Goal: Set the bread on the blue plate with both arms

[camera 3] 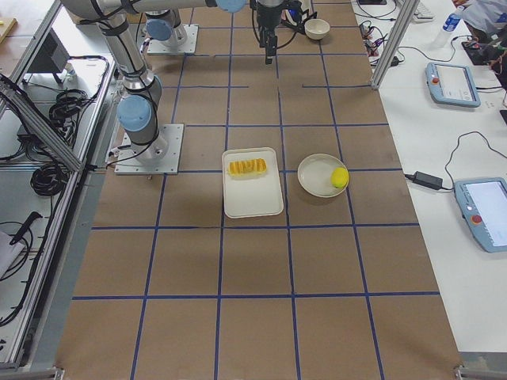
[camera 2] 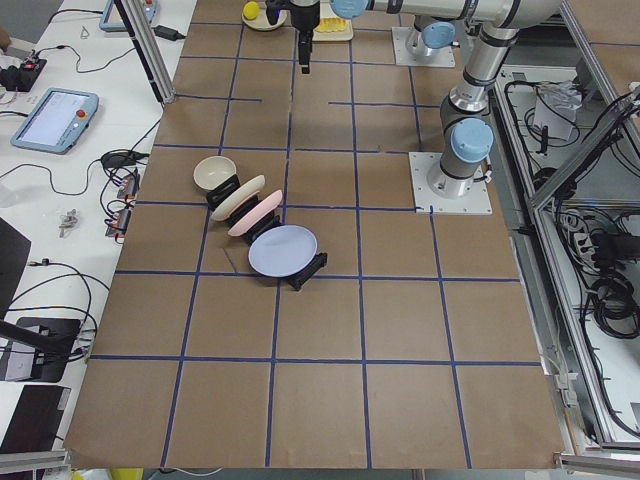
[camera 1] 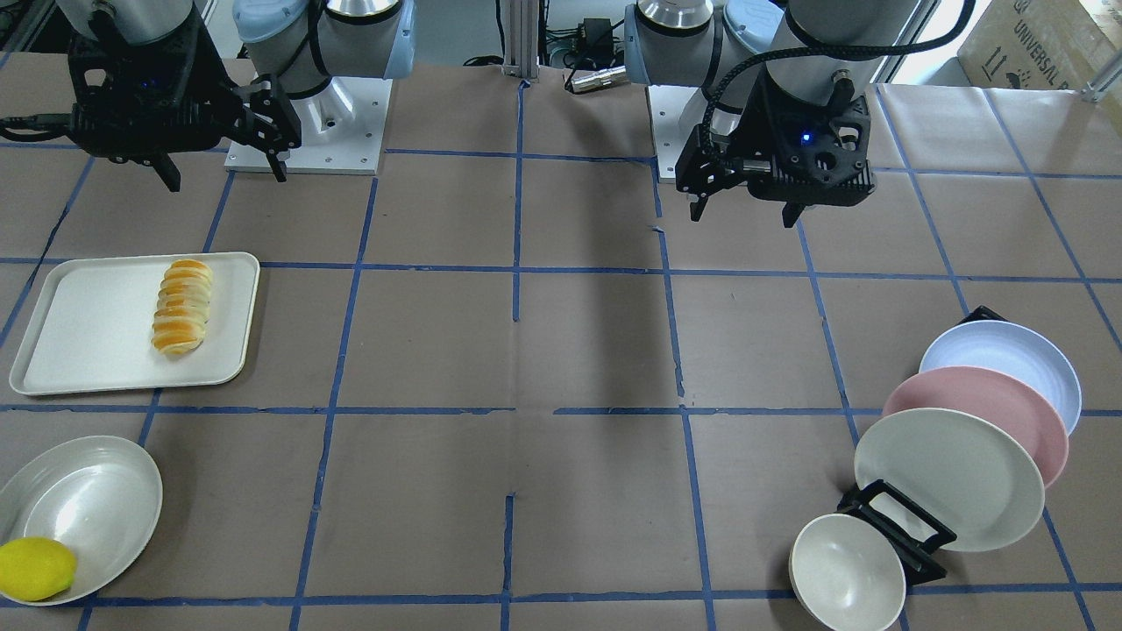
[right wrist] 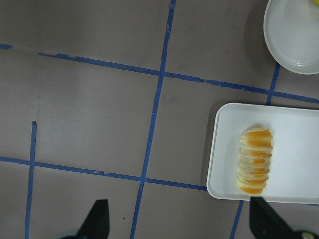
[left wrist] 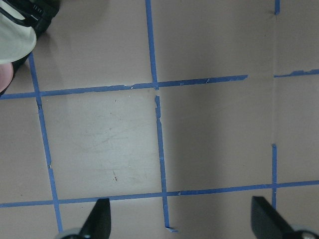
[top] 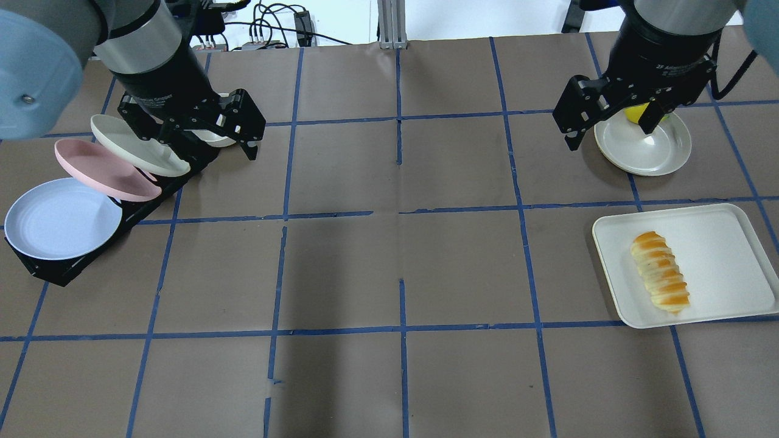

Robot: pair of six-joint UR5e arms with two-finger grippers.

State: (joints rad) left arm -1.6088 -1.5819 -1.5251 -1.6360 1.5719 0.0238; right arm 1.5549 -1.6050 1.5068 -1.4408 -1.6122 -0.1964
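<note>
The bread, a striped orange and cream loaf, lies on a white tray; it also shows in the overhead view and the right wrist view. The blue plate leans in a black rack, nearest the robot; it also shows in the overhead view. My right gripper hangs open and empty above the table, between the robot base and the tray. My left gripper hangs open and empty, well short of the rack. Both wrist views show fingers spread wide with nothing between them.
The rack also holds a pink plate, a cream-white plate and a cream bowl. A yellow lemon sits on a white plate beyond the tray. Brown paper with blue tape lines covers the table.
</note>
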